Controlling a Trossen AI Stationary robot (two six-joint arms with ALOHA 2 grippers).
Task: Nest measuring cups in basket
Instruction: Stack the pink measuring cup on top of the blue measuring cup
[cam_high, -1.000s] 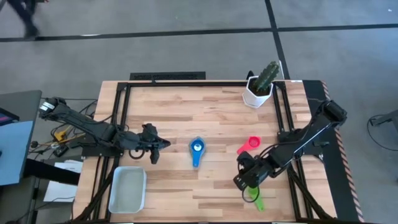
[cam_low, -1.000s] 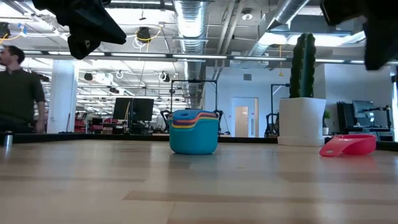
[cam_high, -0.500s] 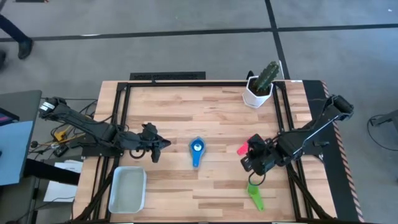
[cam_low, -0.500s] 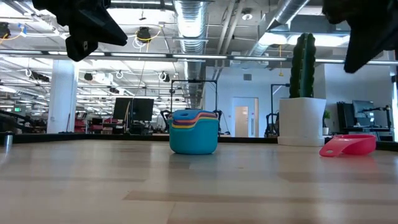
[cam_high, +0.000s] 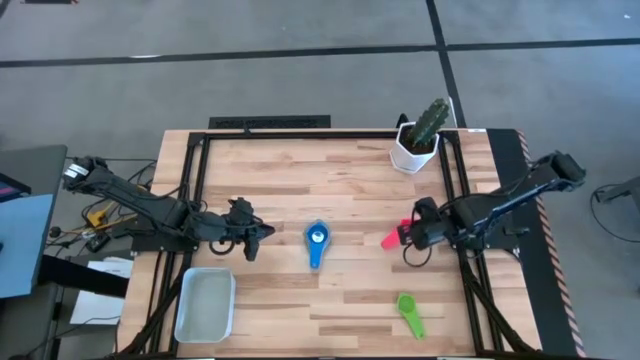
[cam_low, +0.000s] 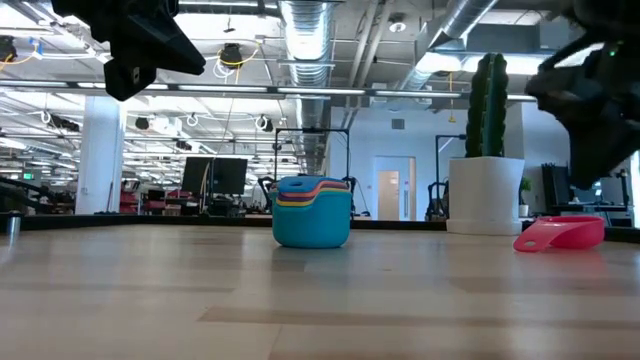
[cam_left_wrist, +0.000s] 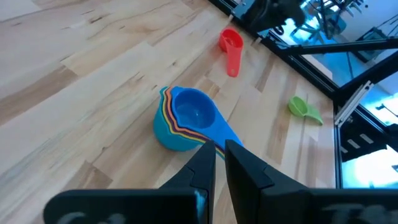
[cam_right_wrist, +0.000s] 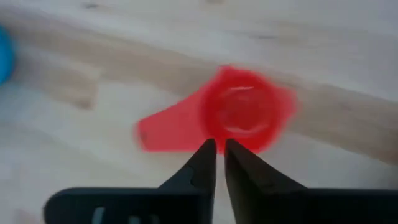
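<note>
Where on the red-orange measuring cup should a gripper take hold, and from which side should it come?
Grip the red-orange cup by its short flat handle, probably from straight above. The handle lies flat on the table, pointing toward the nested stack, and is narrower than the round bowl. The right gripper hovers over it, fingers nearly shut.

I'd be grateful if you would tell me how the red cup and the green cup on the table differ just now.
The red cup lies partly under the right gripper, whose jaws are nearly shut above it; the green cup lies alone, nearer the table's front edge. The red cup's handle points toward the nested stack; the green cup's handle points away from it. Both rest loose on the wood, outside the stack and the basket.
</note>
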